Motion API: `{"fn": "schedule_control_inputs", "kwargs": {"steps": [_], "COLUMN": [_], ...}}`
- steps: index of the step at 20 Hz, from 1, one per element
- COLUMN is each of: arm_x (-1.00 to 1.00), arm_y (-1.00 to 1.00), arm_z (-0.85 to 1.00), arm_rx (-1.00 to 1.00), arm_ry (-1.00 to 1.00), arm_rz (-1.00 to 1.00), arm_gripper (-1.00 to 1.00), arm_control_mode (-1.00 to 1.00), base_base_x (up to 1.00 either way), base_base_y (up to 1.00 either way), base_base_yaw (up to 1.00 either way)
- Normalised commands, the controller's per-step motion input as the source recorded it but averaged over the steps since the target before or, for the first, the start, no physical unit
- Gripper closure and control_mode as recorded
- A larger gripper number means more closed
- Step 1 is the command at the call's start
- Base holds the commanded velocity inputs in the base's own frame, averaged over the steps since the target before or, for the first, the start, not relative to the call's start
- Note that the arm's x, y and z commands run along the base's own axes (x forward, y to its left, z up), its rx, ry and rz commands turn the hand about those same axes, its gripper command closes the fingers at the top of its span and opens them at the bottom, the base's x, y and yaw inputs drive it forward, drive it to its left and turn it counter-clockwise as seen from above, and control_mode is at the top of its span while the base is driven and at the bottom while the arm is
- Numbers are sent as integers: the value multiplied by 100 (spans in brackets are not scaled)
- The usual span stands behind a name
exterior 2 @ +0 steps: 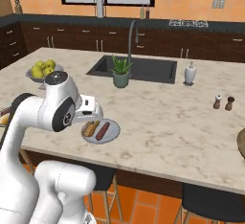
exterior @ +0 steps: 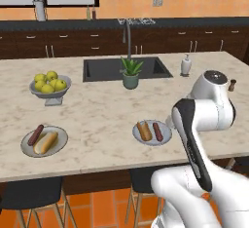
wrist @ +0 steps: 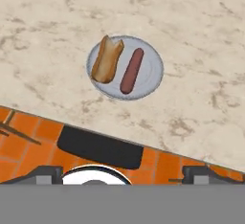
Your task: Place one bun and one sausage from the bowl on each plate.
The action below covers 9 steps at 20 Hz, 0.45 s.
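Note:
Two small grey plates sit near the counter's front edge. The left plate (exterior: 62,135) carries a sausage (exterior: 35,134) and a bun (exterior: 45,142). The right plate (exterior: 167,133) (exterior 2: 114,131) (wrist: 150,70) carries a bun (exterior: 144,131) (exterior 2: 90,128) (wrist: 107,59) and a sausage (exterior: 158,131) (exterior 2: 102,130) (wrist: 132,70) side by side. My gripper (wrist: 122,174) hangs above and in front of this plate, open, with nothing between its fingers. A sliver of the brown bowl (exterior 2: 242,144) shows at the far right edge.
On the counter stand a grey footed bowl of yellow-green fruit (exterior: 49,86), a potted plant (exterior: 130,73) by the sink (exterior: 102,69), a soap dispenser (exterior: 186,65) and two shakers (exterior 2: 223,102). Dark stools (wrist: 98,147) stand under the counter's front edge.

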Motion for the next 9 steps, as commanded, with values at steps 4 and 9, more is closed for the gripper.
{"fn": "schedule_control_inputs", "kwargs": {"steps": [4, 9], "arm_x": [-87, 2], "arm_y": [2, 2], "arm_z": [92, 80], "arm_rx": [-4, 0], "arm_ry": [-47, -26], "arm_rz": [0, 0], "arm_gripper": [-100, -100], "arm_control_mode": [-100, -100], "base_base_x": [0, 0], "base_base_y": [0, 0], "base_base_yaw": [0, 0]}}
